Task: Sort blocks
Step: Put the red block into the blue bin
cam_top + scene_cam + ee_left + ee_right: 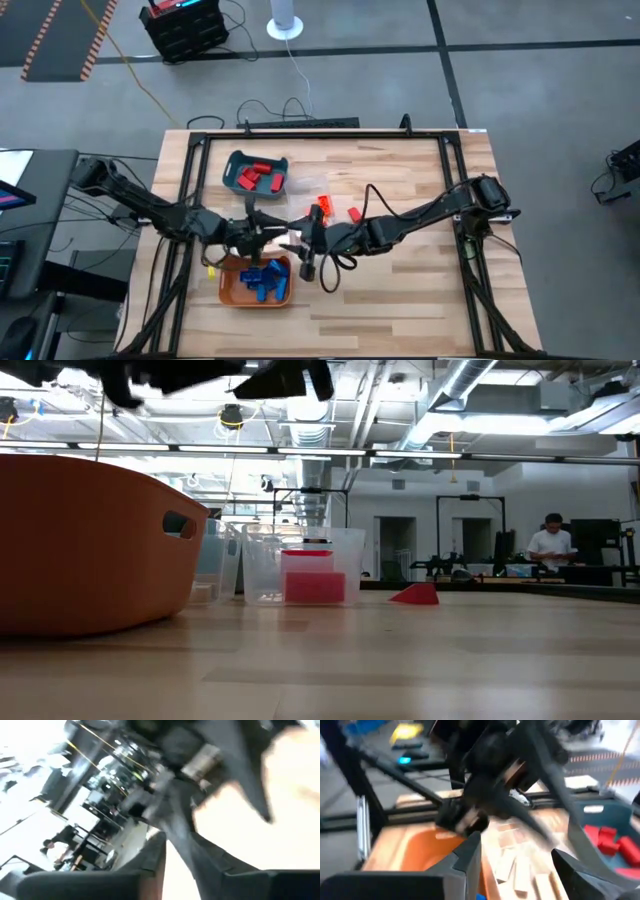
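Red blocks (256,176) lay in the teal tray (236,163) at upper left of centre, blue blocks (263,280) in the orange tray (228,290) below. One red one (338,210) waited on the table. The right gripper (517,857) stood open and empty; the left gripper (262,232) I could not tell

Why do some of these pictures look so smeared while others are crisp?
The left wrist view is streaked with motion blur; the right wrist view is softer too, though the red blocks read. The high view is sharp. In the low view, the near orange tray looms large, with bright ceiling lights.

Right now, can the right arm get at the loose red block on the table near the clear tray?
Probably yes: the red block lies bare on the table beside the right arm; the right gripper sits just past it.
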Motion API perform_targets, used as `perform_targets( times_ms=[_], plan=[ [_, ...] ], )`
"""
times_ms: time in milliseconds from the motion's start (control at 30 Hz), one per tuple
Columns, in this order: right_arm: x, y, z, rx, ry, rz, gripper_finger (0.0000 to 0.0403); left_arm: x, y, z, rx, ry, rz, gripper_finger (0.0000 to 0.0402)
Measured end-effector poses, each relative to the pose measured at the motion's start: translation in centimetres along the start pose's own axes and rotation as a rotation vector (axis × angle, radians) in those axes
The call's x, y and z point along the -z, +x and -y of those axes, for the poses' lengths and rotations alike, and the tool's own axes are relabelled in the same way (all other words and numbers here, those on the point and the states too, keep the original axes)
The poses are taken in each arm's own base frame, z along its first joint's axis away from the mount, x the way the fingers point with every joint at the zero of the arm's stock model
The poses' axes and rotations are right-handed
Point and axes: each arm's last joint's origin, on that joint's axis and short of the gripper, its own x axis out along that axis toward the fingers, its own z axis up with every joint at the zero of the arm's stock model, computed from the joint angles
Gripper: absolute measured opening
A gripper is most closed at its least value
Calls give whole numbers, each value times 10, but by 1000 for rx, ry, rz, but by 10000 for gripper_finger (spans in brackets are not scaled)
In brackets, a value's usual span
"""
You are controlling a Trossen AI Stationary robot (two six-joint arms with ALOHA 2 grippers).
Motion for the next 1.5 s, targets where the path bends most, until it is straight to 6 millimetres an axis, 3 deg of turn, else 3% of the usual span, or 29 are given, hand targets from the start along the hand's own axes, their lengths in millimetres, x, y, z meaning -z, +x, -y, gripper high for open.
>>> perform_targets(
  times_ms=[267, 433, 667, 1033, 1500],
  plan=[
    [-1, 11, 12, -91, 234, 26, 140, 15, 15, 13, 28, 105, -85, 187],
    [-4, 11, 12, -99, 302, 53, 140, 20, 19, 13, -9, 74, -129, 209],
    [-9, 11, 12, -114, 381, 91, 140, 21, 21, 8, -70, 1, -142, 162],
    [-11, 12, 17, -81, 408, 103, 138, 20, 21, 11, 14, -234, -60, 12],
    [-6, 12, 19, -59, 410, 40, 133, 16, 21, 11, 65, -462, 14, 8]
  ],
)
